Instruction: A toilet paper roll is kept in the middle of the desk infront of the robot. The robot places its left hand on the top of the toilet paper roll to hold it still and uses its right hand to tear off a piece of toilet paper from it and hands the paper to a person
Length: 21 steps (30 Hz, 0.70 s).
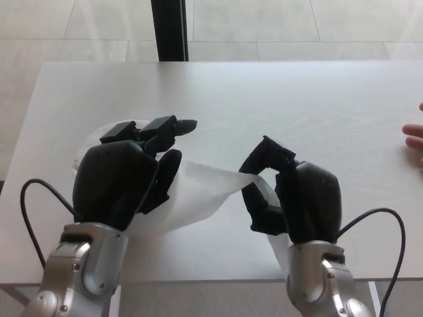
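My left hand [127, 173] lies flat on top of the white toilet paper roll [90, 140], hiding nearly all of it; only a curved sliver of the roll shows at the hand's left. A strip of paper [201, 186] runs from under that hand rightward and up to my right hand [291, 195]. The right hand is raised off the desk, fingers closed on the strip's end. More paper hangs down beside the right wrist.
The pale grey desk [277, 105] spreads across the view, with its front edge just below my wrists. A person's fingertips [414, 137] show at the right edge. A dark post [170, 30] stands on the tiled floor behind the desk.
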### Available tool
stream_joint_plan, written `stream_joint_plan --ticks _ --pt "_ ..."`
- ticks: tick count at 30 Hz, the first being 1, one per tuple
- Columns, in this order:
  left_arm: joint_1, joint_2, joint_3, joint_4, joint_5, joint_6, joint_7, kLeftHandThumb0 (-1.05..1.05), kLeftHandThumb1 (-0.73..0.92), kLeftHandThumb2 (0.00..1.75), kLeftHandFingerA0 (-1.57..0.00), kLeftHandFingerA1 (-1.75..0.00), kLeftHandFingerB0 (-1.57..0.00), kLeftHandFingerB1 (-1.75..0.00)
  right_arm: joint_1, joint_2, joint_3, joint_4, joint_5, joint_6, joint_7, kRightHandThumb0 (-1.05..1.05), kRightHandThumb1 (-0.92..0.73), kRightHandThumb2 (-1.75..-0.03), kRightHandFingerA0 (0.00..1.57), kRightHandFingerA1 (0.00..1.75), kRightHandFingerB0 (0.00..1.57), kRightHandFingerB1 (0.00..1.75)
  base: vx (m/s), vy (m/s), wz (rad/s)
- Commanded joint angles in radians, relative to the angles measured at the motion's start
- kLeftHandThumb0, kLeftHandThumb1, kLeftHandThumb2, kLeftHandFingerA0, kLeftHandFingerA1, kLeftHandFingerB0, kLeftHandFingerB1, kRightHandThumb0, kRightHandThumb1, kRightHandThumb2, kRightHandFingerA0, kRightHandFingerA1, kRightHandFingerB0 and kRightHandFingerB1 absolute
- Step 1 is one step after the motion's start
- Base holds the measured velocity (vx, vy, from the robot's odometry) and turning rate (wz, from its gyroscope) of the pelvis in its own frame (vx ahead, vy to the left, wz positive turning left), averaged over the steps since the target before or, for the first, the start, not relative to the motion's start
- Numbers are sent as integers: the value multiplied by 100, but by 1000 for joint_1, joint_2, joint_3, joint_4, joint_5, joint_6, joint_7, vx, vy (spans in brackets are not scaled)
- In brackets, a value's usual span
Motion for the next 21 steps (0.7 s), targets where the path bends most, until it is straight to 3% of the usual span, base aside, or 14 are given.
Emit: stream_joint_plan --ticks 1,7,8,9,10,11,14,15,17,19,20,21 --pt "156 51 -4 146 -11 55 -95 -30 70 73 -65 -122 -44 -42 -137 302 -293 -297 663 145 116 -25 -38 -144 115 175 96 155 0 0 0" --pt "165 45 -9 143 -12 68 -94 -31 70 74 -65 -127 -44 -42 -231 289 -366 -329 755 192 117 -22 -31 -150 112 175 99 152 0 0 0" --pt "169 52 1 161 -29 27 -76 -30 70 71 -65 -111 -45 -43 -321 258 -438 -333 797 248 96 -26 -33 -152 114 175 99 156 0 0 0" --pt "171 50 -2 147 -21 46 -82 -28 71 71 -74 -117 -44 -44 -344 246 -458 -339 812 255 92 -23 -36 -153 112 175 96 156 0 0 0" --pt "175 51 -2 139 -20 58 -90 -28 70 73 -72 -136 -43 -43 -361 221 -470 -337 831 235 103 -22 -29 -156 108 175 84 164 0 0 0" --pt "173 53 -2 151 -19 50 -83 -30 70 73 -67 -126 -43 -43 -380 208 -488 -330 842 229 99 -20 -29 -157 106 175 84 165 0 0 0" --pt "176 55 0 160 -19 45 -81 -30 70 75 -71 -129 -44 -43 -444 185 -544 -314 858 239 62 -16 -31 -156 105 175 89 156 0 0 0" --pt "181 55 0 150 -18 52 -84 -29 70 72 -68 -144 -44 -43 -464 171 -562 -310 860 250 61 -17 -31 -157 104 175 89 157 0 0 0" --pt "180 54 1 161 -21 45 -80 -30 71 69 -70 -123 -44 -42 -536 119 -624 -291 882 264 45 -21 -35 -151 101 175 80 164 0 0 0" --pt "180 56 3 162 -22 43 -82 -30 71 69 -70 -123 -44 -42 -559 108 -647 -283 891 268 40 -21 -35 -151 101 175 80 164 0 0 0" --pt "180 53 2 161 -21 48 -83 -30 69 72 -68 -146 -45 -42 -583 86 -671 -265 906 265 47 -23 -36 -149 101 175 79 167 0 0 0" --pt "182 55 1 160 -19 48 -83 -30 69 72 -70 -139 -45 -43 -604 70 -691 -258 923 273 52 -25 -36 -148 103 175 79 167 0 0 0"
